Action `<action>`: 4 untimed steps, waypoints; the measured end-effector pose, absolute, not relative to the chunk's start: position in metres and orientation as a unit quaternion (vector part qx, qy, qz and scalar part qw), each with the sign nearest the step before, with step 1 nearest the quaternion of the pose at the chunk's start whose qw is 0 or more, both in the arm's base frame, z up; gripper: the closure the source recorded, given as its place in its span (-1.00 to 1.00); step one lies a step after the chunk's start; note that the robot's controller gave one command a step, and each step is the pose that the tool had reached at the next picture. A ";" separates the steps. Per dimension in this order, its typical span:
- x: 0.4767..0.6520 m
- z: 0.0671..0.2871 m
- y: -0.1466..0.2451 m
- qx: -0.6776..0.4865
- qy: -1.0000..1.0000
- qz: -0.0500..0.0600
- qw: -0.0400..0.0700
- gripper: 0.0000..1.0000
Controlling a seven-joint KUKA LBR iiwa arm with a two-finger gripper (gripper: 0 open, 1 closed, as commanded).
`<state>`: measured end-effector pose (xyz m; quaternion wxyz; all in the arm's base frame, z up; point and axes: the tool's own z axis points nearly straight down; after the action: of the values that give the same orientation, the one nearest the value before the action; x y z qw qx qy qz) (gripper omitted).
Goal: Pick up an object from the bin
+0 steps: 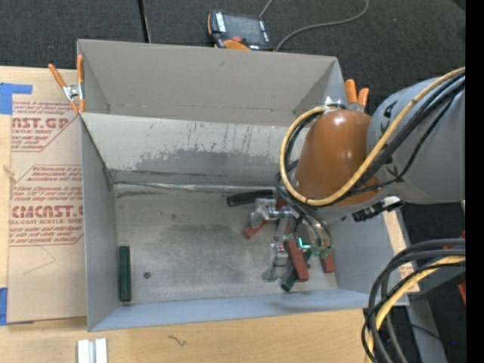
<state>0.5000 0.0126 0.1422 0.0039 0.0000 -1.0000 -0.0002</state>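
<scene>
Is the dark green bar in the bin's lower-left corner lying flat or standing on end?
Lying flat: the dark green bar rests lengthwise on the bin floor beside the left wall, away from the gripper.

a robotics lab, by the look of it.
a scuffed grey metal bin (pixel 204 78) sits under a big grey robot arm (pixel 423 150) with an orange wrist cover (pixel 333 153), looped yellow and black cables (pixel 284 153), and a small black box (pixel 238 30) trailing wire across dark floor.

grey arm (pixel 423 142), orange dome wrist cover (pixel 336 153), looped yellow-black cables (pixel 291 146).
</scene>
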 end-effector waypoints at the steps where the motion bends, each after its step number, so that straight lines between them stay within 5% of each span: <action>1: 0.559 0.067 0.002 -0.036 -0.999 0.000 -0.002 -1.00; 2: 0.558 0.070 0.003 -0.035 -0.999 0.000 -0.001 1.00; 3: 0.519 0.220 0.028 -0.080 -0.997 -0.001 -0.004 1.00; 4: 0.518 0.215 0.027 -0.081 -0.997 0.000 -0.001 -1.00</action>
<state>0.5178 0.0271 0.2154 -0.0008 -0.0806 -0.9967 -0.0003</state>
